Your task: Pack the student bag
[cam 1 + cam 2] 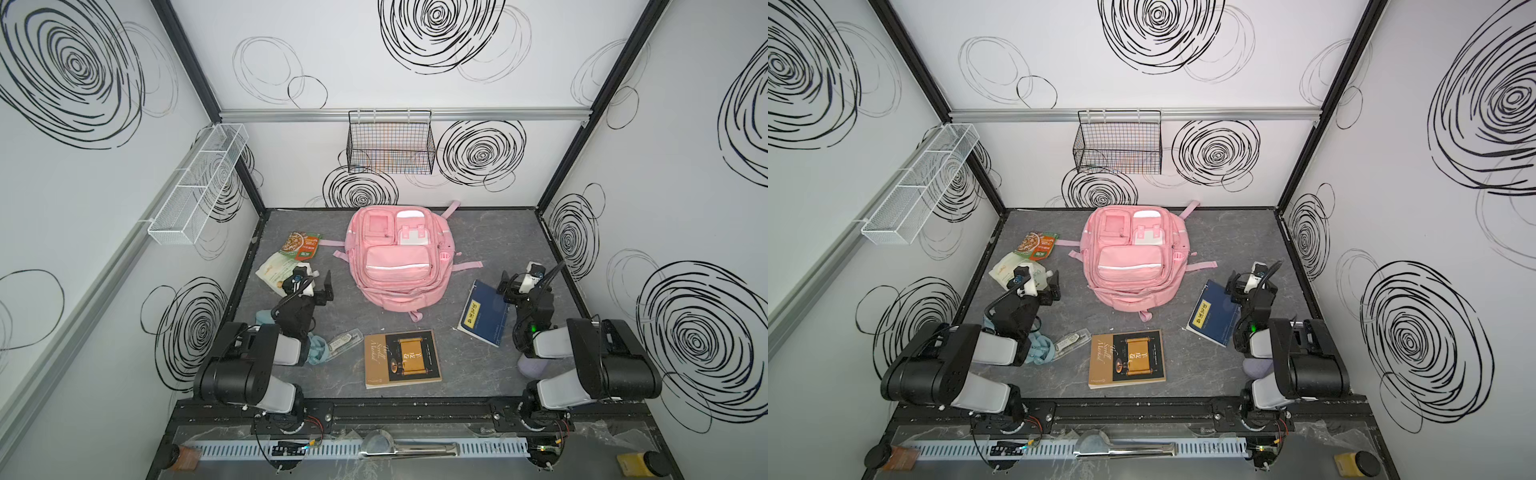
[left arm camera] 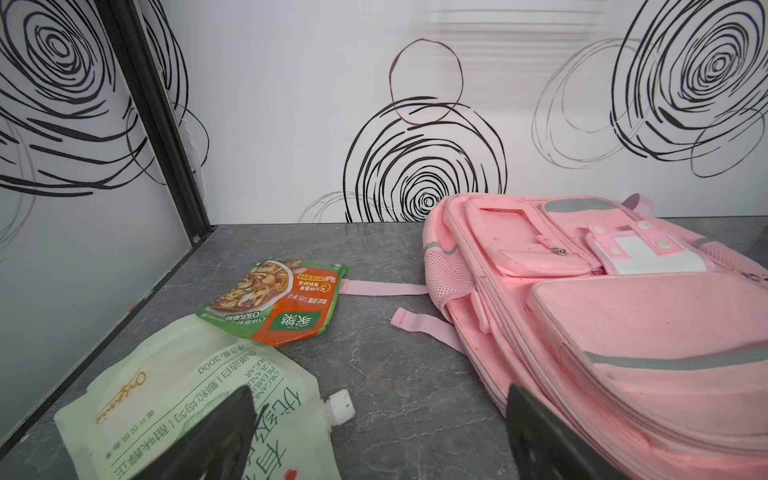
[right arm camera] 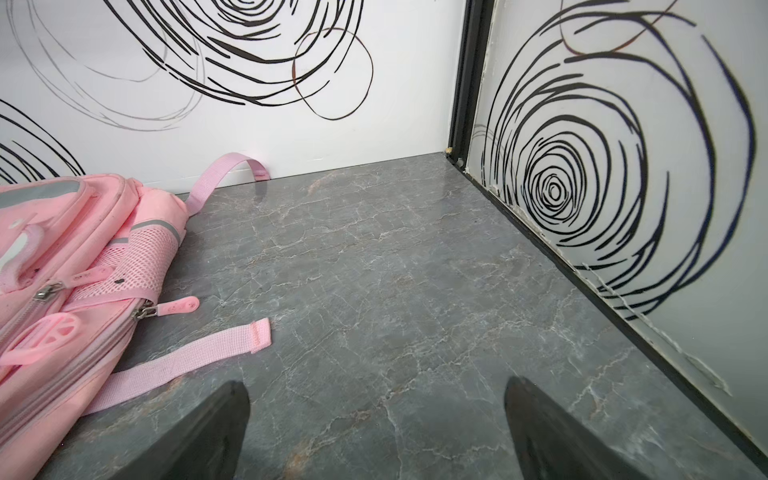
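The student bag (image 1: 399, 257) lies flat, pockets up, in the middle of the grey counter (image 1: 498, 232). Its far end is close to the back wall and a small loop sits at its near end.

Left of the bag, near the counter's left edge, lie a soup packet (image 1: 301, 245) and a white sugar pouch (image 1: 276, 274). One loose bag strap ends just beside the packet. The left tool (image 1: 318, 282) hangs left of the bag, partly over the pouch, with its jaws spread wide and nothing between them. In the left wrist view a strip of bare counter runs between the pouch and the bag's side.

Right of the bag, the right tool (image 1: 513, 284) is also released, jaws wide apart and gripping nothing, above bare counter. The widest open room runs from the bag's right side to the right wall and the back corner, crossed only by loose strap ends.

A blue book (image 1: 484, 313) lies tilted to the front right of the bag, one edge under the right arm. A brown book (image 1: 402, 359) lies flat in front of the bag, near the front edge. To the front left of the bag, a clear case (image 1: 345, 338) and a blue cloth (image 1: 318, 351) lie partly under the left arm.
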